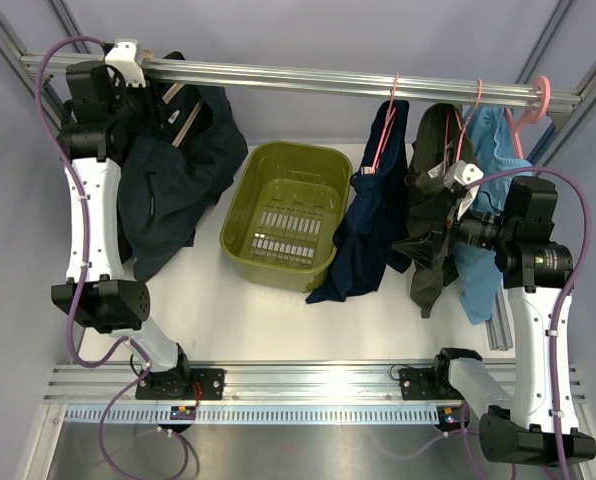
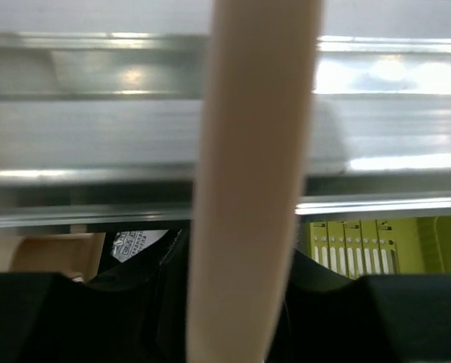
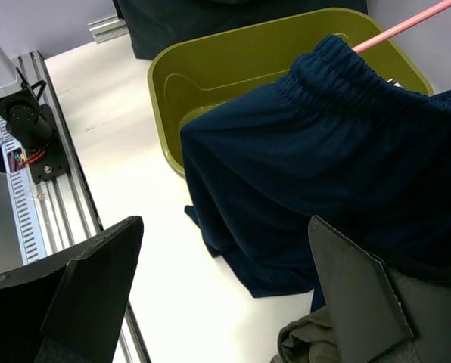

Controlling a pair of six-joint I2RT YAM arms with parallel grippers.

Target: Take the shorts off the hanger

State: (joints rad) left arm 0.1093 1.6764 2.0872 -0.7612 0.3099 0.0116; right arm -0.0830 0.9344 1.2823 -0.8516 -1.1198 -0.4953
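The dark teal-slate shorts hang from the rail at the far left on a beige hanger. My left gripper is up at the rail, and in the left wrist view it is closing on that hanger's beige bar. The navy shorts hang on a pink hanger, their hem resting on the table. My right gripper is open and empty just right of them. In the right wrist view it faces the navy shorts with the jaws wide apart.
An olive-green basket sits on the table between the two pairs of shorts and also shows in the right wrist view. Olive-green shorts and light-blue shorts hang right of the navy pair. The light-blue pair hangs on a pink hanger far right.
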